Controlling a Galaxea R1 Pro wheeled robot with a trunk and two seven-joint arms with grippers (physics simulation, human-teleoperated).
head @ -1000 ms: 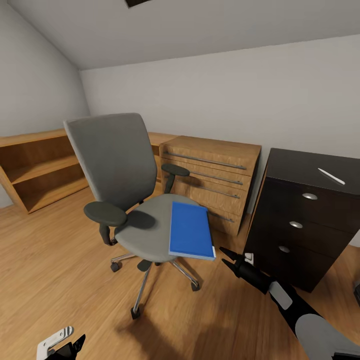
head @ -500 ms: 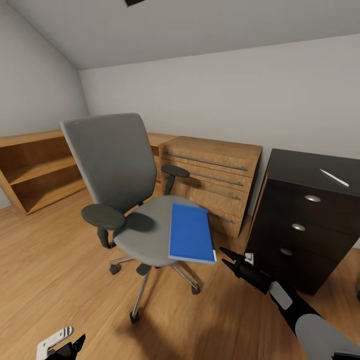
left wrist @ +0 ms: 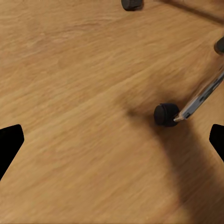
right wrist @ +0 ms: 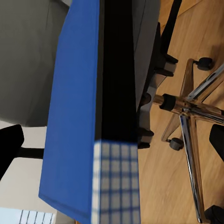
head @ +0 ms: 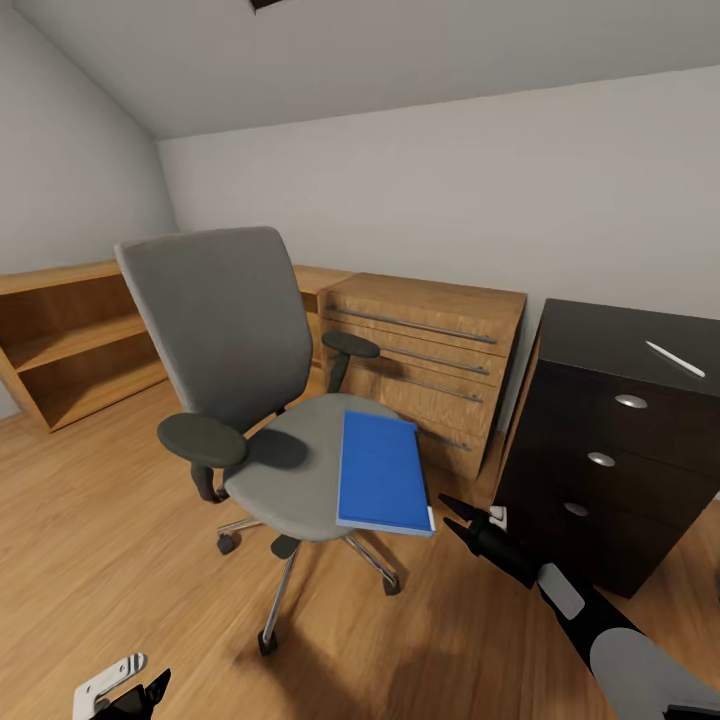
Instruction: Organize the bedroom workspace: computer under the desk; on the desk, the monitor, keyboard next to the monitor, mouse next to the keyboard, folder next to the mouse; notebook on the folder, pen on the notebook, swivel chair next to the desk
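Observation:
A blue folder [head: 382,472] lies flat on the seat of the grey swivel chair [head: 235,340], overhanging the seat's front right edge. My right gripper [head: 452,513] hovers open just right of the folder's near corner, apart from it. In the right wrist view the folder [right wrist: 74,107] stands edge-on straight ahead between the spread fingers, with the chair's chrome base [right wrist: 189,109] beyond. A thin white pen [head: 675,358] rests on top of the black dresser [head: 610,430]. My left gripper [head: 140,692] hangs low and open above the floor, near a chair caster [left wrist: 165,114].
A wooden drawer unit [head: 425,355] stands behind the chair against the wall. A low wooden bookshelf [head: 70,335] runs along the left wall. Wooden floor [head: 120,530] stretches left of the chair. The chair's legs [head: 285,585] spread out over the floor.
The whole picture has shifted slightly as the camera moved closer to the chair and dresser. Both arms keep their pose, and the folder stays on the seat.

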